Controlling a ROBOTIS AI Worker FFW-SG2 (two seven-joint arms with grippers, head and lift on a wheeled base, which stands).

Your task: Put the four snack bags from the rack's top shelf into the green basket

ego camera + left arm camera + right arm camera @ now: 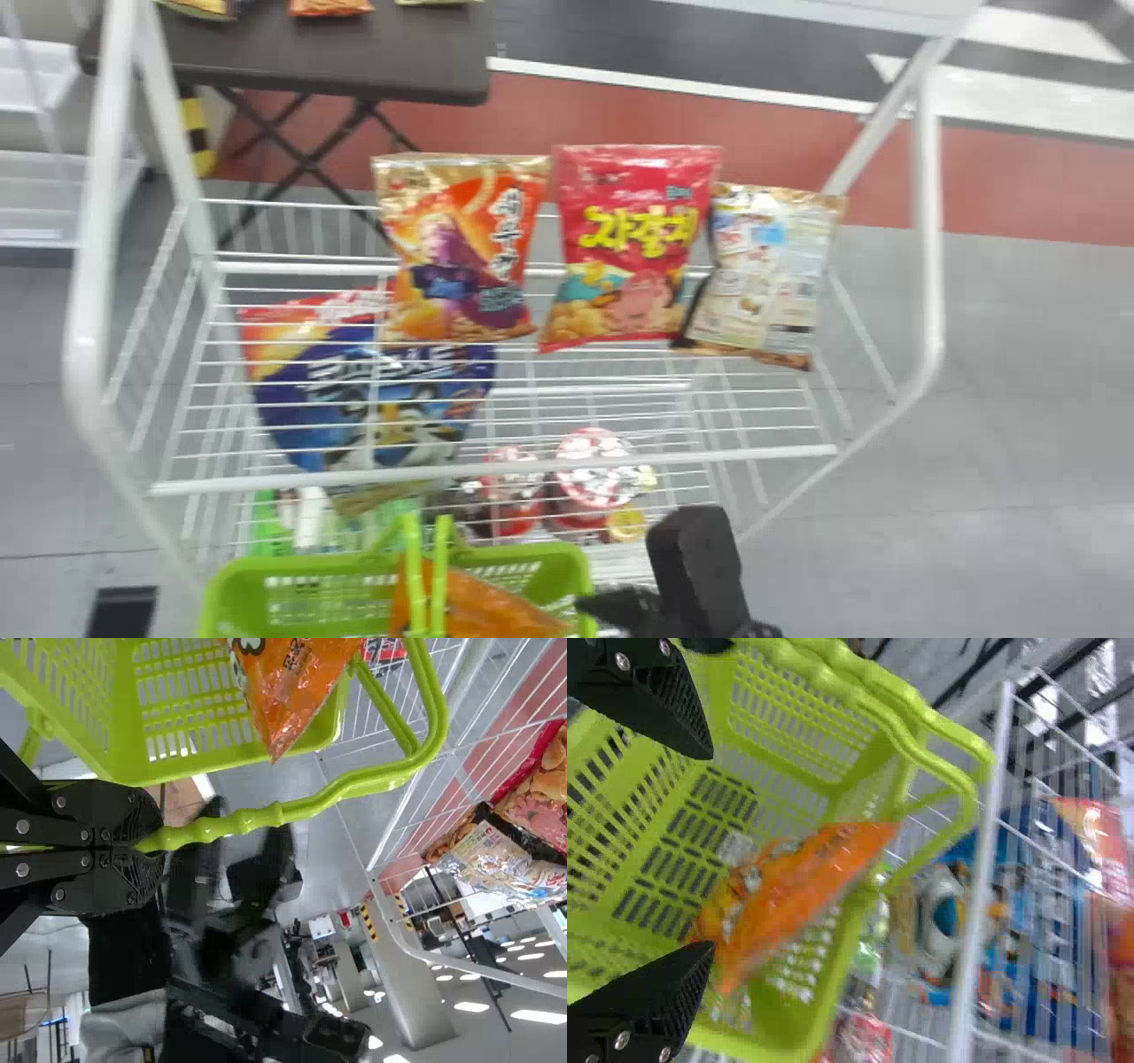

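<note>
Shows lime green on the basket [505,556] near the black right gripper [625,569], bright orange on the bag [496,610] inside — and, beyond that gripper, red with yellow lettering on the middle snack bag [631,239], white on the rack [620,462].

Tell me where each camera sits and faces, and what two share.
Head view: on the head, looking forward and down over rack and green basket; right arm showing.
Left wrist view: on that wrist, looking along the left gripper, shut on the basket's handle.
Right wrist view: on that wrist, looking past the open right gripper into the basket.
Both wrist views share the orange bag.
</note>
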